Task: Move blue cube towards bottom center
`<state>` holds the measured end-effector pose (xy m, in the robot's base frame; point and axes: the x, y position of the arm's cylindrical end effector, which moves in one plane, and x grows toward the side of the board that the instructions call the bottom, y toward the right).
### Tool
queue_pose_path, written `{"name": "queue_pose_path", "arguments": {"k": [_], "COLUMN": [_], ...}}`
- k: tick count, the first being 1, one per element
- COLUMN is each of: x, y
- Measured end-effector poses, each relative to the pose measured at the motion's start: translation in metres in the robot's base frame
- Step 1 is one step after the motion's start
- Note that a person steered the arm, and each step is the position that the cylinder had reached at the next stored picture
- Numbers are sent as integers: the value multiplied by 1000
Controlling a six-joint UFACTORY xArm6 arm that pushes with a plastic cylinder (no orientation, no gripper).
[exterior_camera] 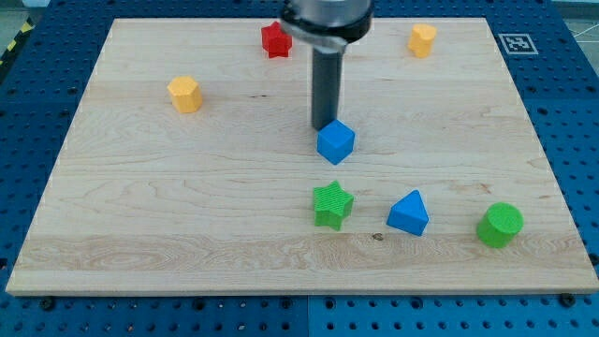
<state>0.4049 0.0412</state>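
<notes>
My tip point(325, 127): right behind the blue cube point(335, 142), touching its top-left side, so a push sends it down.
Fingers: none here, just a rod.
Blue cube: middle of the table point(140, 206).
Green star point(332, 204): just below the blue cube, in its way.

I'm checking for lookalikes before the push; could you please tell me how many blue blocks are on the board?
2. The blue plastic cube sits mid-board, just below my tip; the blue plastic triangular block lies lower right, between the green star and green cylinder. None appear hidden.
</notes>
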Motion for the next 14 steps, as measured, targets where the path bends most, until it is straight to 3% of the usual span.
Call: {"name": "queue_pose_path", "arguments": {"k": [1,2,8,10,11,12,14], "x": [12,46,54,54,33,15,34], "y": [70,78,-55,-70,-47,-62,-96]}}
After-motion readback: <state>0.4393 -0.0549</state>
